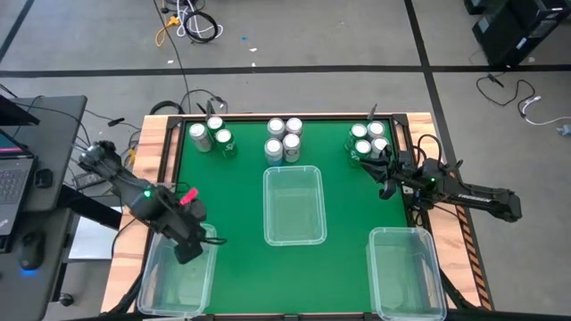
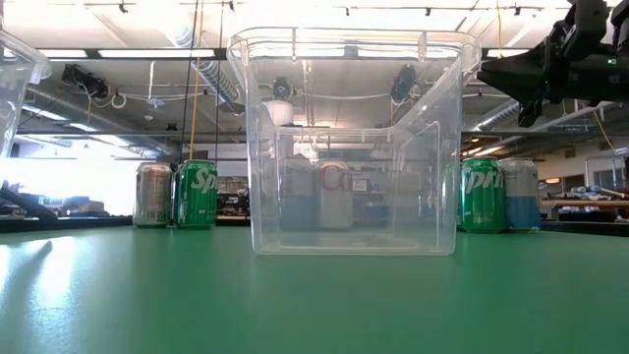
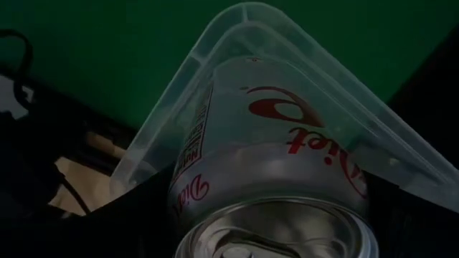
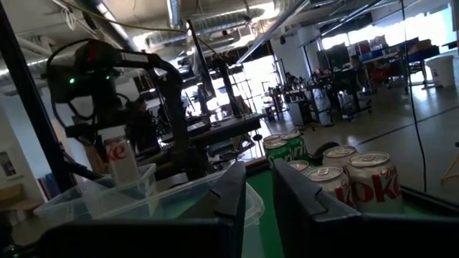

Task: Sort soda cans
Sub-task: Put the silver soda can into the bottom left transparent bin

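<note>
Left gripper (image 1: pixel 189 242): clamped on a silver-white Diet Coke can (image 3: pixel 276 179), held over the left clear bin (image 1: pixel 178 276), whose corner lies just beneath the can. Right gripper (image 1: pixel 385 175): fingers parted with a gap, holding nothing, just beside the right cluster of cans (image 1: pixel 368 140). Remaining cans: middle cluster (image 1: pixel 284 138) and left cluster (image 1: pixel 211 135), both well apart from either gripper.
</note>
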You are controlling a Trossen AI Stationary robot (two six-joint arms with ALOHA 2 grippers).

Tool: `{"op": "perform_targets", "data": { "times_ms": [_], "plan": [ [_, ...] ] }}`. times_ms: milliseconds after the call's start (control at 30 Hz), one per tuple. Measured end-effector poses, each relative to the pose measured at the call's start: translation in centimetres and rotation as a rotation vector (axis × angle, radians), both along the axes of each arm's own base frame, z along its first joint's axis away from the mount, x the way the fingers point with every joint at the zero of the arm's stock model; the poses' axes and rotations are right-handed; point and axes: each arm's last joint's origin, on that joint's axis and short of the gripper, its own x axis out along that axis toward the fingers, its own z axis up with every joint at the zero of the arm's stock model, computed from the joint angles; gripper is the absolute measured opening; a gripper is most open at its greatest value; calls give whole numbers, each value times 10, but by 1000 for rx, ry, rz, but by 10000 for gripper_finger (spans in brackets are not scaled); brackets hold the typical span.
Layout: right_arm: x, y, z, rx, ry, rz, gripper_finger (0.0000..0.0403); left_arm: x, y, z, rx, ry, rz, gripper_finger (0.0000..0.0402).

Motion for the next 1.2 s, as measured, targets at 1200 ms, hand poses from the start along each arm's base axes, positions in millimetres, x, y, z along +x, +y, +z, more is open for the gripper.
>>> {"op": "perform_targets", "data": {
  "times_ms": [1200],
  "plan": [
    [0, 0, 0, -1, 5, 6, 60, 46, 49, -66, 172, 180, -45, 294]
  ]
}}
